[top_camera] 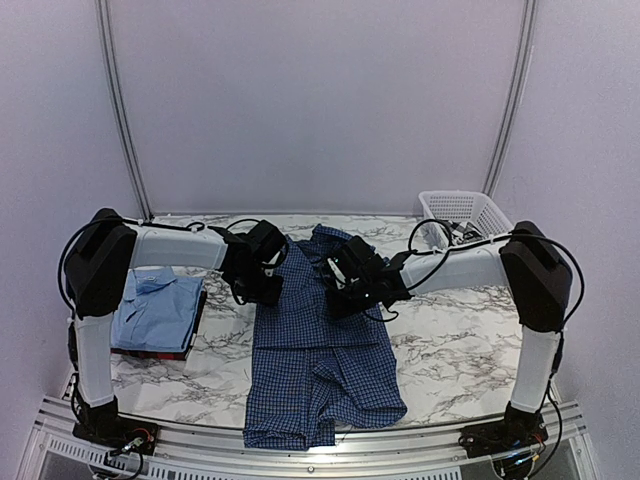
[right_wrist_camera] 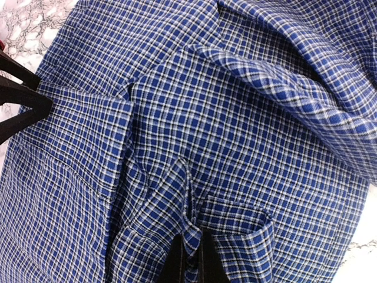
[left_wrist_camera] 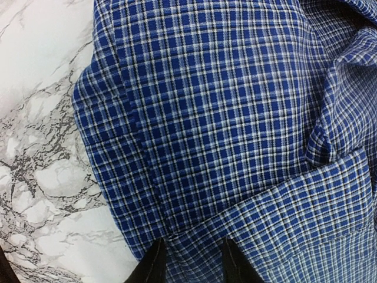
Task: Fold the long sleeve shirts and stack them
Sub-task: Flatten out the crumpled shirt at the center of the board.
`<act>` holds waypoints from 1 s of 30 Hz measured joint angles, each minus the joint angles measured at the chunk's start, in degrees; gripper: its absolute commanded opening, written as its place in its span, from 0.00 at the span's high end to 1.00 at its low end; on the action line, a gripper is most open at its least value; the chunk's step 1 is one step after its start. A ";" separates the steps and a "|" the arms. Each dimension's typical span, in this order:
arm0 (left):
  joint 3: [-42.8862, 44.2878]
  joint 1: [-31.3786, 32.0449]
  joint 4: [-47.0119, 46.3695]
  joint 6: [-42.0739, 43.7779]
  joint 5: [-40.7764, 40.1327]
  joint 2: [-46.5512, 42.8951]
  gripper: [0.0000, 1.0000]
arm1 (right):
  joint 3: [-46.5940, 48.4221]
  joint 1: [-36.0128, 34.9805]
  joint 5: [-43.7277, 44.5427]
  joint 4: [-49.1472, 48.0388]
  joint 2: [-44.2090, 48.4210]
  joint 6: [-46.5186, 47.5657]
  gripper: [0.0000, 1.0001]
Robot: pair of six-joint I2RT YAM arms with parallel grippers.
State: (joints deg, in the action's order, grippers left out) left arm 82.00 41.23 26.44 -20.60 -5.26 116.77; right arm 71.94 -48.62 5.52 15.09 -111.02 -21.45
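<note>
A navy fine-check long sleeve shirt (top_camera: 320, 350) lies spread down the middle of the table, its hem near the front edge. My left gripper (top_camera: 262, 292) sits at the shirt's left edge. In the left wrist view its fingers (left_wrist_camera: 154, 266) stand apart over a flat fold of the checked cloth (left_wrist_camera: 235, 118), so my left gripper (left_wrist_camera: 194, 265) is open. My right gripper (top_camera: 345, 298) is over the shirt's upper middle. In the right wrist view my right gripper (right_wrist_camera: 193, 265) is shut on a raised ridge of the navy cloth (right_wrist_camera: 194, 236). A folded light blue shirt (top_camera: 155, 308) rests on a dark red one (top_camera: 165, 352) at the left.
A white lattice basket (top_camera: 465, 212) stands at the back right, with cables running past it. Marble tabletop (top_camera: 450, 340) shows on both sides of the shirt. The left gripper's black fingers (right_wrist_camera: 20, 94) show at the left edge of the right wrist view.
</note>
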 measured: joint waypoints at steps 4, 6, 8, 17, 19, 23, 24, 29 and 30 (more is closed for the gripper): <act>0.04 0.00 -0.02 0.02 -0.17 0.02 0.75 | 0.00 0.00 0.02 0.00 0.04 0.00 0.98; 0.04 0.00 0.00 0.15 0.04 0.02 0.79 | 0.00 0.00 0.04 0.00 0.04 0.00 0.98; 0.04 0.00 -0.02 0.24 0.26 0.02 0.84 | 0.00 0.00 0.04 0.00 0.04 0.00 0.98; 0.04 0.00 -0.04 0.04 1.25 -0.09 1.00 | 0.00 0.00 0.07 0.00 0.04 0.00 0.99; 0.02 0.00 -0.04 0.02 1.44 -0.26 1.00 | 0.00 0.00 0.11 0.00 0.04 0.00 0.99; -0.04 0.00 -0.04 -0.02 1.73 -1.33 1.00 | 0.00 0.00 0.31 0.02 0.04 0.02 1.00; -0.15 0.00 -0.04 -0.04 1.73 -1.97 1.00 | 0.00 0.00 0.55 0.07 0.07 0.02 1.00; -0.26 0.00 -0.04 -0.26 0.31 -6.51 1.00 | 0.00 0.00 2.38 1.38 1.60 0.09 1.00; -0.26 -0.04 -0.04 -0.26 -0.26 -7.72 1.00 | 0.02 0.00 2.97 1.92 2.27 0.15 1.00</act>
State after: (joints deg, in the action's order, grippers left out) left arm 81.73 41.19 26.39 -20.86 -5.52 109.06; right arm 71.96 -48.62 8.49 17.02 -108.75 -21.30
